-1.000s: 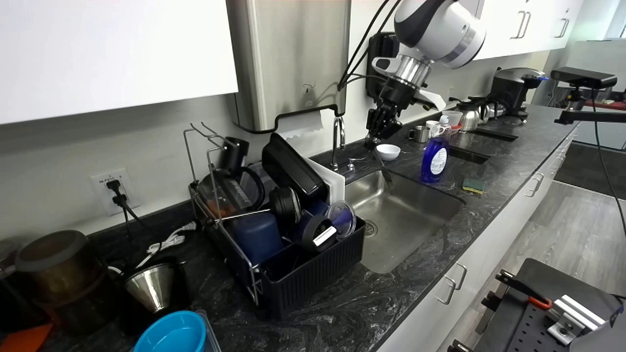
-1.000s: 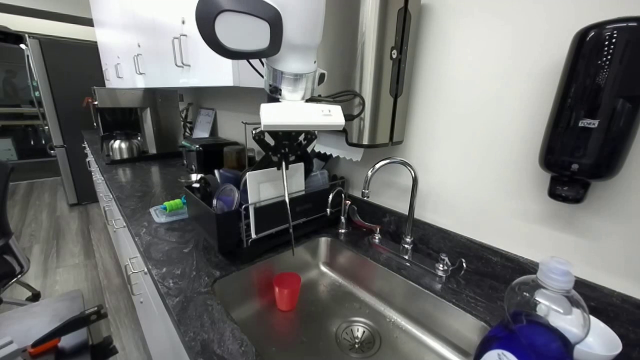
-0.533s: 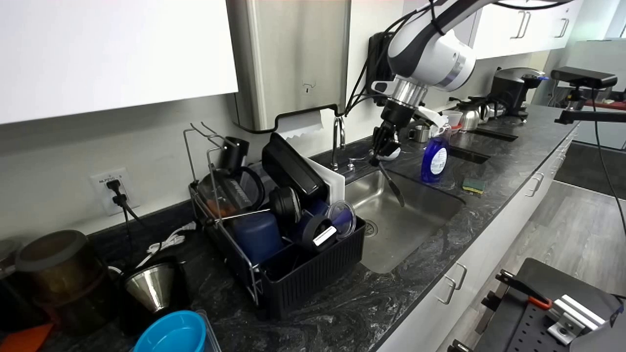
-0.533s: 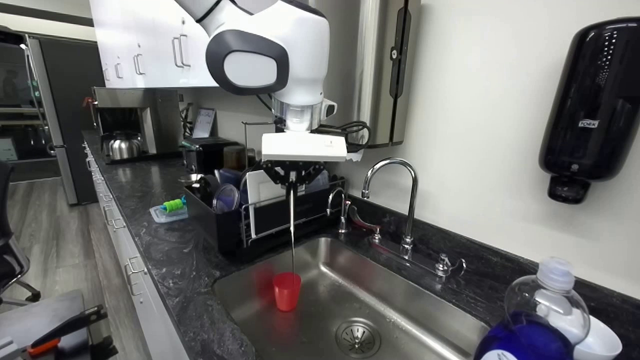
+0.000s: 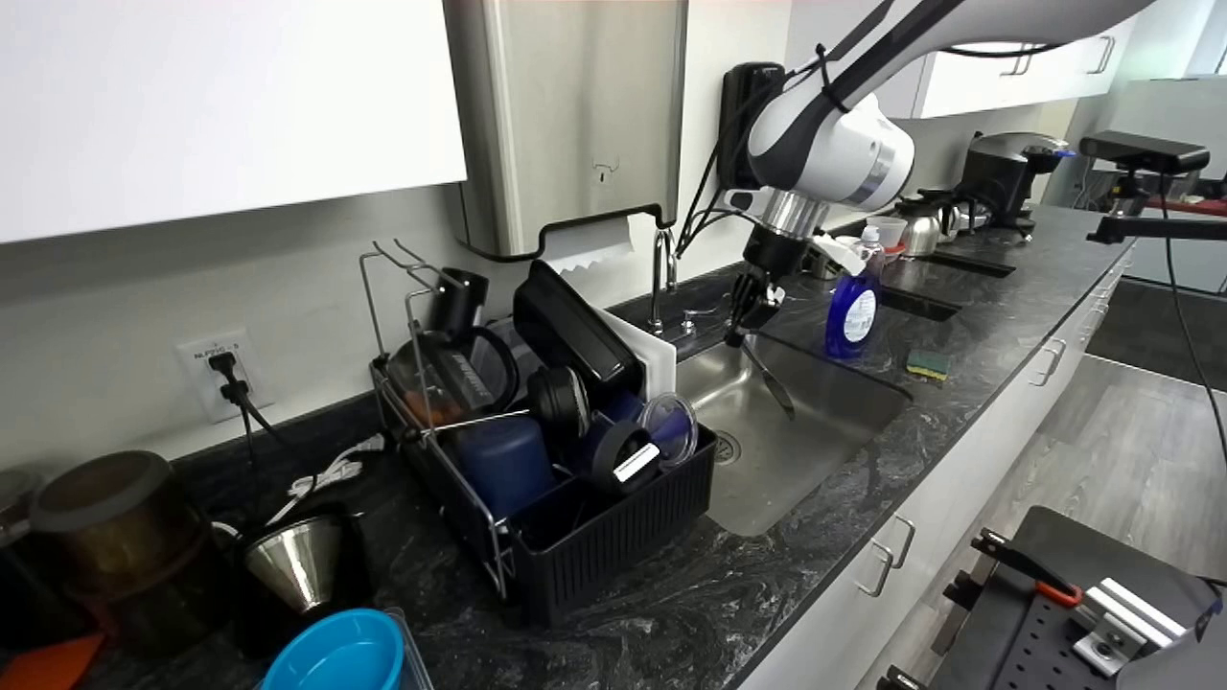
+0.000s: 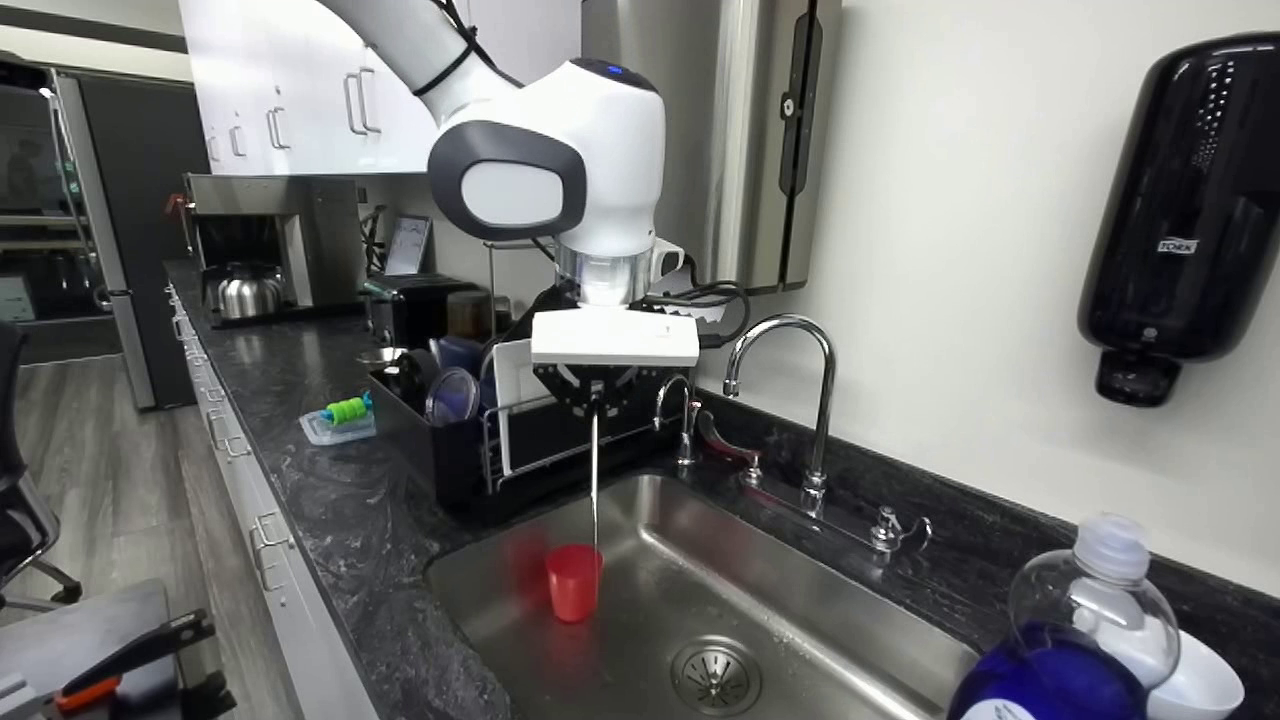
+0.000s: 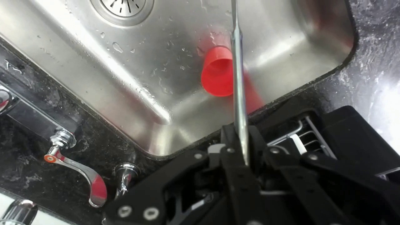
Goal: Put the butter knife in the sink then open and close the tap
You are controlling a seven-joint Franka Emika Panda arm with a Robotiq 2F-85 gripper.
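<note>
My gripper (image 5: 736,337) is shut on the handle of the metal butter knife (image 5: 769,379). In an exterior view the gripper (image 6: 597,398) holds the knife (image 6: 595,470) with the blade pointing down, tilted in the other. The blade hangs over the steel sink (image 6: 770,600); whether its tip touches anything cannot be told. In the wrist view the knife (image 7: 238,68) runs up from between the fingertips (image 7: 240,132) and crosses in front of a red cup (image 7: 215,78). The tall chrome tap (image 6: 825,410) stands behind the sink, with lever handles (image 6: 728,440) beside it.
The red cup (image 6: 573,585) stands in the sink near the rack-side end. A loaded black dish rack (image 5: 613,537) stands beside the sink. A small curved tap (image 6: 686,420) is near it. A blue soap bottle (image 5: 851,311) and a sponge (image 5: 928,364) are on the counter.
My gripper has moved down with the knife still held, lowering the blade toward the sink. It shifted slightly toward the tap side. The red cup and other things have stayed put.
</note>
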